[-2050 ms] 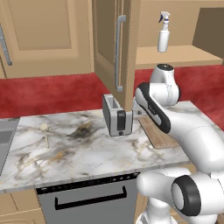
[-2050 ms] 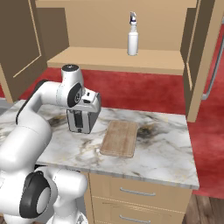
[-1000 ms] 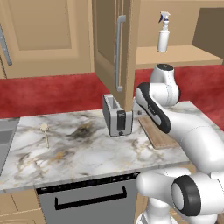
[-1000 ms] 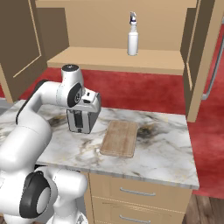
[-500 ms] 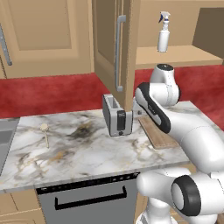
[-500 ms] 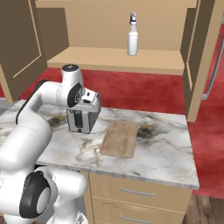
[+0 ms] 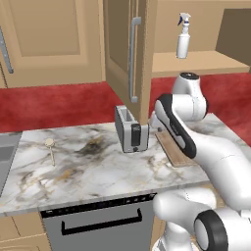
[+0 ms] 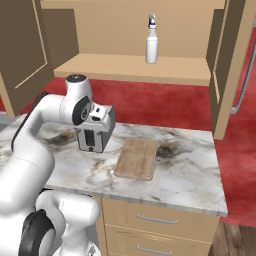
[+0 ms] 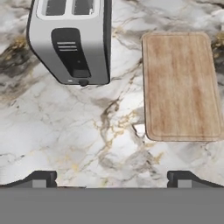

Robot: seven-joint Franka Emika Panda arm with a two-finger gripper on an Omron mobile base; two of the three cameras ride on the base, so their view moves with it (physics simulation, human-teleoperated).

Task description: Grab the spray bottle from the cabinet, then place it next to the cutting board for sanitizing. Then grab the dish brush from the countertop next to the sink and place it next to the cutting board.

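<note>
Working left to right off the toaster [image 7: 131, 129]: well to its left, near the sink [image 7: 6, 156] edge, the dish brush [image 7: 50, 148] lies flat on the bench [image 7: 98, 166], untouched, so that half of my job is not begun. The toaster itself stands on the marble with no brand or lettering I can read, just slots and a dark lever panel. Just right of it lies the cutting board [image 9: 181, 85], bare, nothing set beside it yet. Up and to the right of the toaster, the cabinet [image 8: 131, 68] hangs open, and the spray bottle [image 8: 152, 46] stands upright on its shelf, no label legible. My tool [image 9: 112, 178] hovers above the bench in front of the toaster and board, fingers spread wide, holding nothing. By my reckoning nothing is done: bottle first, then brush.
</note>
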